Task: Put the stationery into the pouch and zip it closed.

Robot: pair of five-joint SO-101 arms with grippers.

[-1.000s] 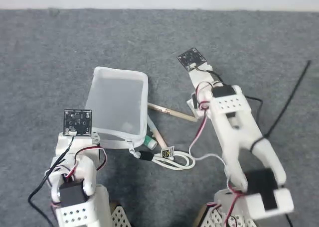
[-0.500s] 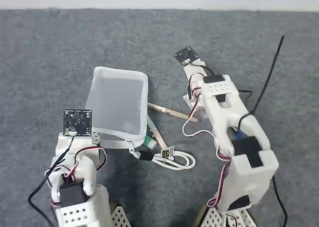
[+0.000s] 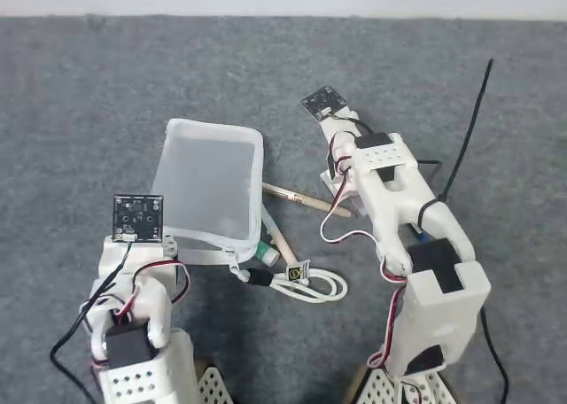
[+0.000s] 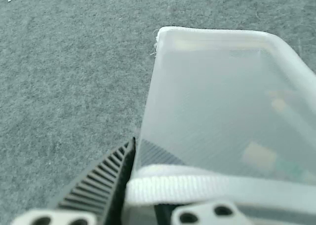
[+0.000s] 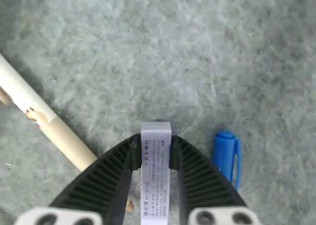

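The translucent white pouch (image 3: 211,184) lies flat left of centre, its mouth toward the arms. My left gripper (image 4: 143,185) is shut on the white band along the pouch (image 4: 222,101) mouth. A beige pencil (image 3: 306,199) lies slanted between the pouch and the right arm (image 3: 381,169). My right gripper (image 5: 156,156) is closing on a narrow white labelled piece (image 5: 156,170), just above the carpet. The beige pencil (image 5: 49,129) lies on one side of it and a blue pen cap (image 5: 226,156) on the other. A second beige pen (image 3: 276,238) and a green-tipped item (image 3: 266,253) rest by the pouch's corner.
A coiled white cable (image 3: 306,285) with a black plug and a tag lies near the front, between the two arm bases. Grey carpet (image 3: 89,94) covers the whole table. A black cable (image 3: 469,120) trails off the right arm.
The right arm swung its wrist left and slightly farther back, and its elbow section moved left and farther back. The left arm and the pouch stayed put.
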